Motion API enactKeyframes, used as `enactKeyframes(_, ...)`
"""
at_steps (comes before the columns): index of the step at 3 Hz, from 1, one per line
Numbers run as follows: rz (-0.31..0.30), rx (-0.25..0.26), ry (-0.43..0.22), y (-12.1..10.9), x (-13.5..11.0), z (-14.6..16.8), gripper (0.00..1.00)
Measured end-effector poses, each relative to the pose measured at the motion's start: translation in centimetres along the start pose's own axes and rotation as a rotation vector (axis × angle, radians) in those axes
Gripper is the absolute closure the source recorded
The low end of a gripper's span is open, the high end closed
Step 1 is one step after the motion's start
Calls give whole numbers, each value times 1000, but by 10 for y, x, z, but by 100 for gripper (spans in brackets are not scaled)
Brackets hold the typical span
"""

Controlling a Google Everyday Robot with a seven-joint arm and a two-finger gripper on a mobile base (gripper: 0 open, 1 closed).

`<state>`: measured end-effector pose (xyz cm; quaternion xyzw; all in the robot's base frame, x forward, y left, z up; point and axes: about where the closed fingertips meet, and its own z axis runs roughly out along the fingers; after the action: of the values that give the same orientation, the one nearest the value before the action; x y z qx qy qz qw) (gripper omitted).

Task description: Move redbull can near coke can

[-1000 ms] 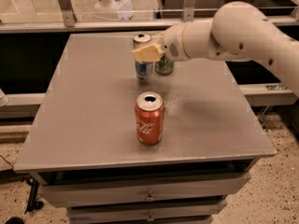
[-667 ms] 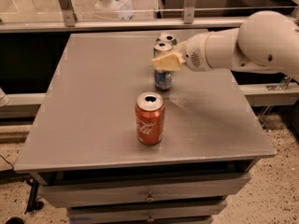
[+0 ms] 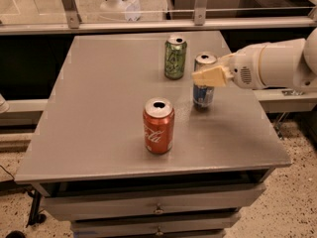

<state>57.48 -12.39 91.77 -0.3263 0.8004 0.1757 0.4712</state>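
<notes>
The redbull can (image 3: pixel 203 94), slim and silver and blue, stands on the grey table (image 3: pixel 104 108) right of centre. My gripper (image 3: pixel 209 76) reaches in from the right on a white arm and is shut on the can's middle. The coke can (image 3: pixel 158 126), red with white script, stands upright to the front left of the redbull can, about a can's width away.
A green can (image 3: pixel 175 57) stands upright behind the redbull can, toward the table's far side. The table's right edge (image 3: pixel 267 128) is close to the arm. Drawers (image 3: pixel 157 209) sit below the tabletop. A rail (image 3: pixel 163 25) runs behind the table.
My gripper has carried the redbull can from beside the green can to the right and toward the front, closer to the coke can. The green can now stands in plain view.
</notes>
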Motion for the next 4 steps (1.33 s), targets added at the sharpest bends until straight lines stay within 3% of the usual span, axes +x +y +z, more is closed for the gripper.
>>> enactKeyframes(1, 13, 24, -26, 11, 10, -33, 100)
enactKeyframes(2, 28, 31, -97, 27, 20, -49, 100)
enactKeyframes(4, -40, -26, -282, 61, 5, -55, 100)
